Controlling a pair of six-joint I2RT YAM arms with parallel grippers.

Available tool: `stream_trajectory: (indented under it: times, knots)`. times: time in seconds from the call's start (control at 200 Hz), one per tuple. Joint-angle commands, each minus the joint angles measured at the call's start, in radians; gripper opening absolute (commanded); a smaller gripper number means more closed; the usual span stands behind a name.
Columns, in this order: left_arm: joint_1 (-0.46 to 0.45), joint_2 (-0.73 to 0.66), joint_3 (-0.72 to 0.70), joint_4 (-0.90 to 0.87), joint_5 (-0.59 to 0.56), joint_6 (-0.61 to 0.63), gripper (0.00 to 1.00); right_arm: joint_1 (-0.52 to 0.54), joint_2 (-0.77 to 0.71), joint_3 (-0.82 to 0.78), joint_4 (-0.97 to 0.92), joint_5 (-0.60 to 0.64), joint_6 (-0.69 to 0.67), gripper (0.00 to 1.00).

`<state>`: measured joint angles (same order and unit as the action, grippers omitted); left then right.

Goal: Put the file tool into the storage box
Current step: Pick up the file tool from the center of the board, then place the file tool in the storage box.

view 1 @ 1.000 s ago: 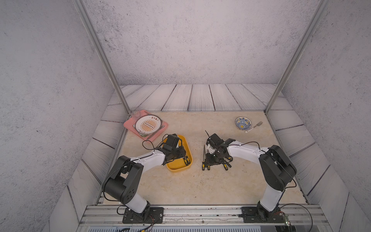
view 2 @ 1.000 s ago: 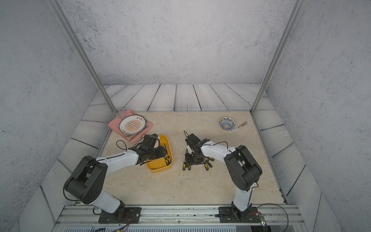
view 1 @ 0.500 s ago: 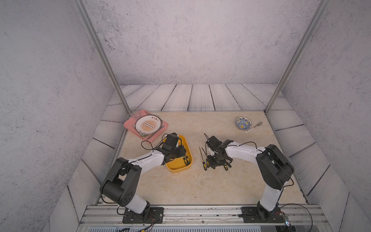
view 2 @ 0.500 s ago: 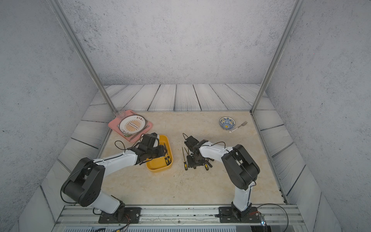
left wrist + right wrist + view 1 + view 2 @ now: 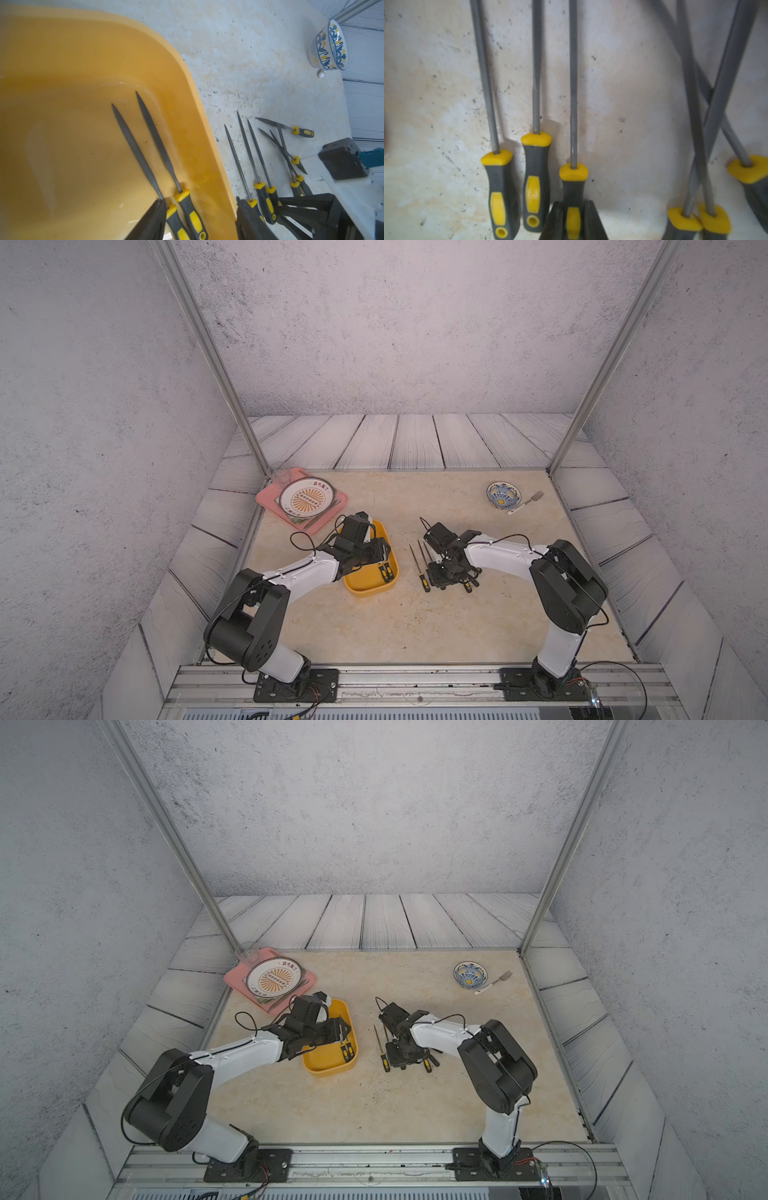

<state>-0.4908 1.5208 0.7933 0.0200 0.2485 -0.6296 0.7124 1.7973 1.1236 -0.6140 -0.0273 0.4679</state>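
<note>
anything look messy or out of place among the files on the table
Yes: beside three neatly parallel files, several more files lie crossed over one another in a tangle on the table, awkward to pick singly.

Speckled grey plaster walls (image 5: 395, 323) enclose pale wood-grain plank flooring (image 5: 415, 443) around a beige marbled tabletop (image 5: 374, 635); two aluminium posts (image 5: 210, 354).

Held a needle file (image 5: 573, 124) by its grey-and-yellow handle, right gripper (image 5: 573, 204) clamped on it, shaft pointing to twelve o'clock. Saw a second file (image 5: 536, 158) just beside at ten o'clock and a third file (image 5: 497, 176) beyond, all parallel, flat on the speckled marble-look tabletop (image 5: 623, 83). Noted three crossed files (image 5: 697, 128) toward three o'clock, handles partly cropped.
</note>
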Motion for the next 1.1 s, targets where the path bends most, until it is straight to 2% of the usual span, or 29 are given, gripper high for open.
stream_trajectory:
  times: [0.0,0.2,0.365,0.781,0.841,0.886,0.986,1.096]
  knots:
    - [0.006,-0.019,-0.017,0.052,0.056,0.002,0.59,0.004,-0.077,0.019,0.021,-0.041,0.003,0.02]
    - [0.006,-0.012,-0.026,0.122,0.132,-0.013,0.64,0.005,-0.111,0.022,0.116,-0.24,-0.015,0.03]
    - [0.006,-0.007,-0.031,0.162,0.177,-0.025,0.65,0.012,-0.082,0.061,0.176,-0.399,-0.03,0.03]
    - [0.006,0.0,-0.016,0.155,0.187,-0.022,0.63,0.058,0.007,0.251,0.123,-0.43,-0.095,0.04]
    - [0.006,-0.002,-0.015,0.155,0.192,-0.019,0.59,0.057,0.019,0.269,0.113,-0.426,-0.1,0.04]
    - [0.006,-0.004,-0.013,0.156,0.197,-0.016,0.41,0.058,0.029,0.282,0.107,-0.418,-0.1,0.04]
    - [0.006,-0.009,-0.012,0.15,0.205,-0.008,0.13,0.057,0.044,0.302,0.104,-0.405,-0.095,0.04]
    - [0.005,-0.009,-0.012,0.137,0.197,0.002,0.01,0.058,0.056,0.308,0.105,-0.399,-0.085,0.05]
